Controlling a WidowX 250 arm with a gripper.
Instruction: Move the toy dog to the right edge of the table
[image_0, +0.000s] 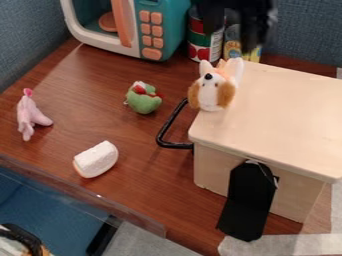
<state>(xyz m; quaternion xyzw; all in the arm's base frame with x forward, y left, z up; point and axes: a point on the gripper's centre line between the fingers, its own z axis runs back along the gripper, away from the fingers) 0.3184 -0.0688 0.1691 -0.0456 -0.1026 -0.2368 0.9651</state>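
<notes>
My claw (256, 39) hangs at the top of the camera view, right of centre, dark and blurred in front of the cans; I cannot tell whether I have it open or closed. Just beside me, a can with a red and green label (204, 40) stands upright near another can, with a yellow label (232, 42); I can't see into either one. Nearer the camera than my claw, the toy dog (215, 89) lies on top of the wooden box (280, 117), at the left edge of its flat top. That top covers the box, so what it holds is hidden from me. A black handle (167, 131) juts out on the box's left side, and a black flap (249, 200) hangs down its front. To the left of the cans stands a teal and white toy microwave (165, 30) with an orange handle and orange buttons; inside it I can make out a rounded orange thing (108, 22), partly behind the handle. Out on the brown table (80, 100) lie a green toy (143, 99), a white piece (97, 160) with an orange-brown edge, and, farthest left, a pink toy (31, 115).
</notes>
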